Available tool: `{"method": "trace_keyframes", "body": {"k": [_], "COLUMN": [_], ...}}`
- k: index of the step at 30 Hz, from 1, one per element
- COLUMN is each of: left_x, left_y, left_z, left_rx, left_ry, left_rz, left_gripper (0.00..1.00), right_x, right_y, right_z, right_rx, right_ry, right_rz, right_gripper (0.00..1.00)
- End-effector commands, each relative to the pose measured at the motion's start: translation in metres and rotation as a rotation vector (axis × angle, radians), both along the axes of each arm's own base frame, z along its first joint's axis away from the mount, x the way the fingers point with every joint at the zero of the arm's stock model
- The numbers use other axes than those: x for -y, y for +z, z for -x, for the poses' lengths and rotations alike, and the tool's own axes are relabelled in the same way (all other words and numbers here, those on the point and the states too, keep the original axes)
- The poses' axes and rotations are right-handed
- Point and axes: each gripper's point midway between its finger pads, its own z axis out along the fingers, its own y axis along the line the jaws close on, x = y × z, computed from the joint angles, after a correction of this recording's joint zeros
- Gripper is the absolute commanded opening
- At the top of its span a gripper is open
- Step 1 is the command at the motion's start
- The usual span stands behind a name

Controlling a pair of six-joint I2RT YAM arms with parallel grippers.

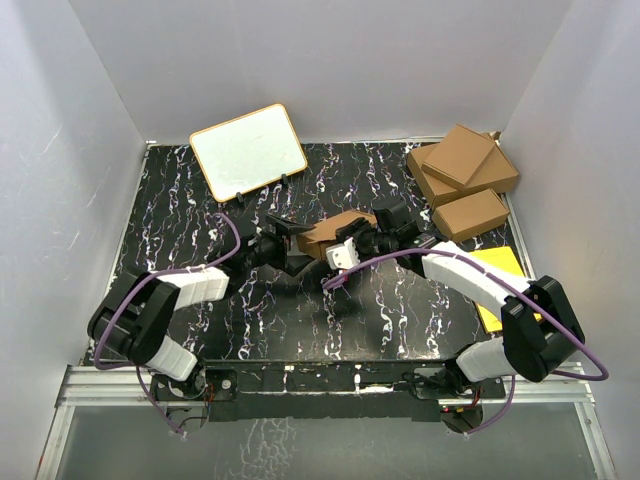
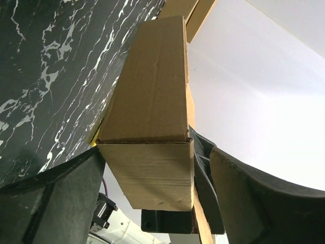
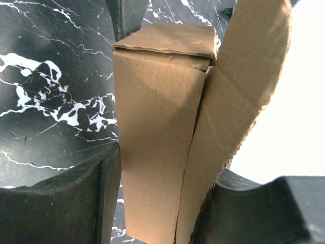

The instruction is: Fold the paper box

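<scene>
The black marbled bench (image 1: 300, 330) sat inside white walls; at its middle the paper box (image 1: 325, 236) lay with its long axis left to right between both arms, equally near each. The right tool (image 1: 368, 236) pinched one end; the left tool (image 1: 285, 248) straddled the other, though I could not tell whether it gripped; the box was a narrow brown carton with one flap (image 3: 244, 76) loose.

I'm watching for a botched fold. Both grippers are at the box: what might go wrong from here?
1. One flap bends away from the box, unfolded; it may snag or crease wrongly.
2. Whether the left gripper clamps the box is unclear; if not, the box may twist in the right gripper.
3. Both grippers crowd the small box and may bump.
</scene>
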Motion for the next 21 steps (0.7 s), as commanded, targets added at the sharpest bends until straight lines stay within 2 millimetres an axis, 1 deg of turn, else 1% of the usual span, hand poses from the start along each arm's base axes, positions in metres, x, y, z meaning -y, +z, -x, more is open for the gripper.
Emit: {"method": "trace_keyframes", "body": {"k": [1,2,4,11,17,18,21], "left_x": [-0.007,-0.009,-0.014,-0.032,-0.058,-0.063,-0.075], "left_y": [0.024,0.024,0.026,0.040,0.050,0.056,0.063], "left_z": [0.004,0.005,0.007,0.015,0.027,0.030,0.035], "left_rx": [0.078,0.080,0.090,0.159,0.244,0.275,0.363], "left_ry": [0.002,0.006,0.011,0.038,0.093,0.104,0.110], "left_rz": [0.018,0.006,-0.015,-0.078,-0.184,-0.199,-0.286], "left_gripper": [0.84,0.91,0.97,0.97,0.97,0.97,0.97], "right_x": [-0.014,-0.014,-0.015,-0.016,-0.016,-0.017,-0.018], "right_y": [0.040,0.040,0.041,0.042,0.043,0.045,0.050], "right_z": [-0.002,-0.001,-0.001,0.002,0.005,0.006,0.007], "right_rx": [0.024,0.013,-0.010,-0.090,-0.170,-0.182,-0.252], "right_ry": [0.011,0.009,-0.001,-0.028,-0.059,-0.064,-0.090], "right_rz": [-0.098,-0.101,-0.109,-0.132,-0.148,-0.156,-0.185], "right_gripper": [0.47,0.47,0.47,0.46,0.46,0.46,0.47]}}
